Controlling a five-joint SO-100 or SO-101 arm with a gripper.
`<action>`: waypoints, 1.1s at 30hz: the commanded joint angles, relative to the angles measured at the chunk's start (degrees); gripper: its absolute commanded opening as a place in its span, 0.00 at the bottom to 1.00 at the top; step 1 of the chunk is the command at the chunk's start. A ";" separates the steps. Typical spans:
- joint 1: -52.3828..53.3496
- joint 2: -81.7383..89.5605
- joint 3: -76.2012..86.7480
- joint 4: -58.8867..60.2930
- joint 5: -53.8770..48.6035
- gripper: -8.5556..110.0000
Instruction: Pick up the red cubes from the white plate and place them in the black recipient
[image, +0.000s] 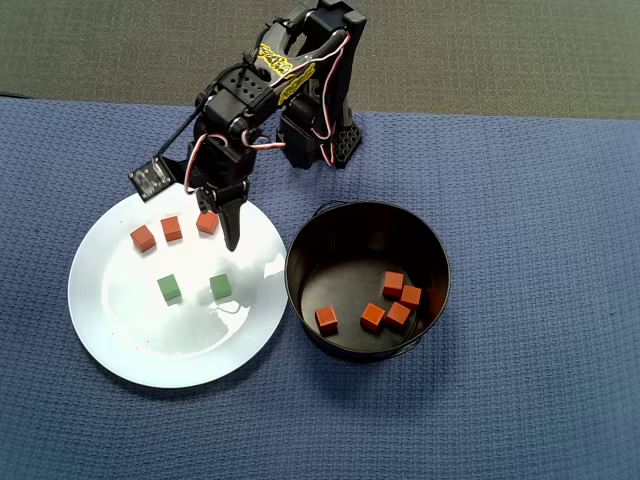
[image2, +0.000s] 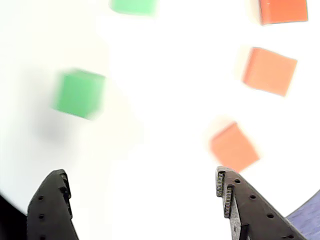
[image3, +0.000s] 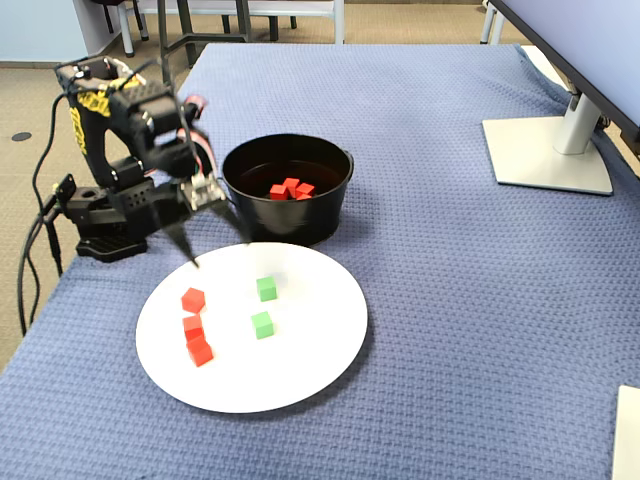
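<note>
The hand is held wide open and empty over the white plate — poised, it seems, for the nearest of three red cubes; five lie already in the black recipient.

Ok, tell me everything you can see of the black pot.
The black pot is round with tall straight walls, a flat bottom and a thin wire handle lying along the rim; it looks like dark, slightly glossy metal. It stands upright on the blue cloth, close beside the white plate on the plate's right in the overhead view; whether they touch is unclear. Five red cubes lie on its bottom, four clustered and one apart. The pincer is open over the plate, clear of the pot.
</note>
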 joint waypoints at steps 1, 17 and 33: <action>4.04 -0.62 3.52 -3.87 -14.77 0.34; 8.00 -8.88 -1.41 -2.20 -27.25 0.34; 9.32 -15.56 -5.71 -1.14 -30.94 0.28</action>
